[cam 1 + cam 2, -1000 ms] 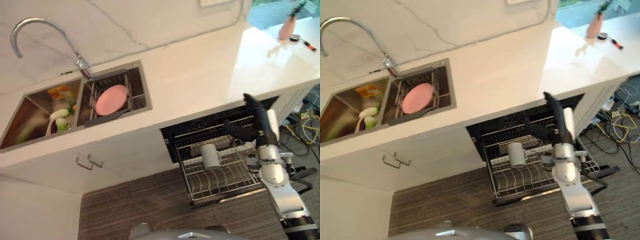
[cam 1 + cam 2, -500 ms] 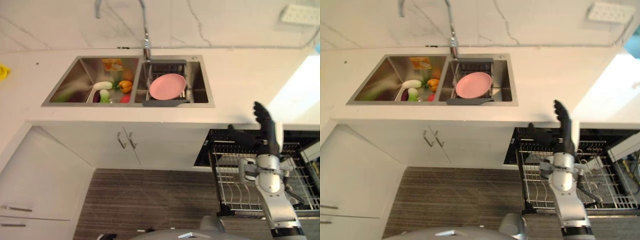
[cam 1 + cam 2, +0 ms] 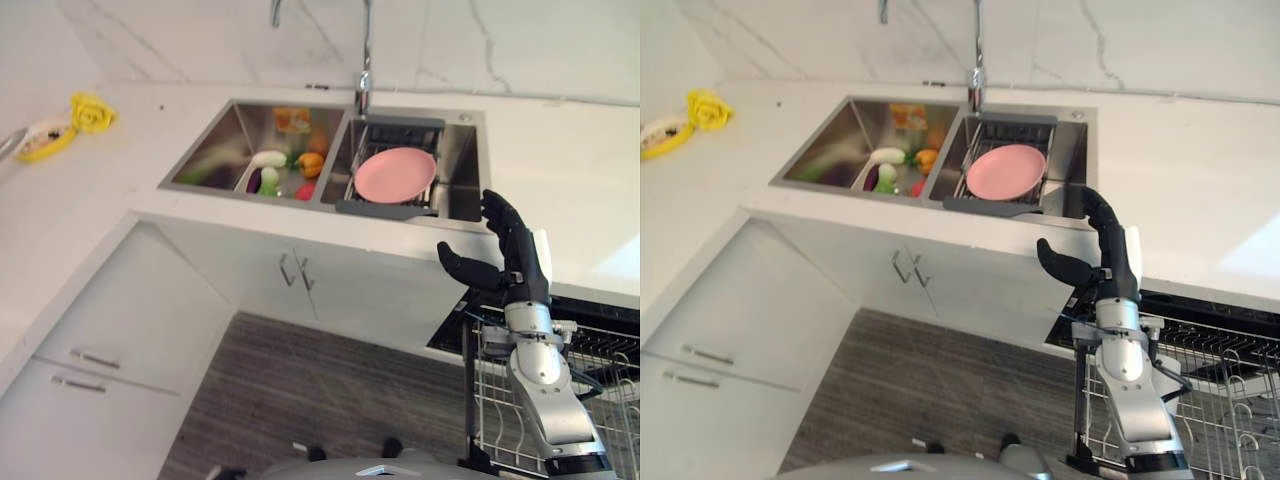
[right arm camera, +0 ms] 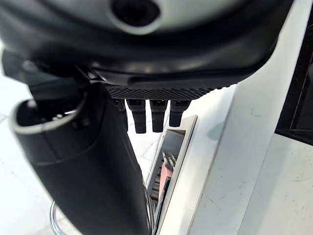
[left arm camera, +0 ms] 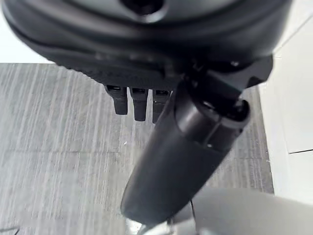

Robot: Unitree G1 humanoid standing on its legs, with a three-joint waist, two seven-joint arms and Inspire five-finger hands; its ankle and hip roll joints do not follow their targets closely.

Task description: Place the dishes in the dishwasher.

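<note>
A pink plate (image 3: pixel 395 173) lies in a wire drain basket in the right basin of the steel sink (image 3: pixel 455 195). My right hand (image 3: pixel 512 255) is raised in front of the counter edge, just right of and below that basin, open with straight fingers and the thumb spread, holding nothing. Its wrist view looks past the fingers (image 4: pixel 152 115) to the plate (image 4: pixel 166 178) in the sink. The pulled-out dishwasher rack (image 3: pixel 1210 385) sits low at the right, under the right arm. My left hand (image 5: pixel 186 147) hangs over the floor, open and holding nothing.
The left basin (image 3: pixel 270 165) holds vegetables. A tall faucet (image 3: pixel 364 60) stands behind the sink. A yellow object (image 3: pixel 88 108) lies on the counter's left wing. Cabinet doors (image 3: pixel 295 270) are under the sink, drawers (image 3: pixel 80 365) at lower left.
The camera has swung left, bringing the sink to the centre and the dishwasher rack to the right edge. The right hand stays raised and open, now close to the sink's right basin.
</note>
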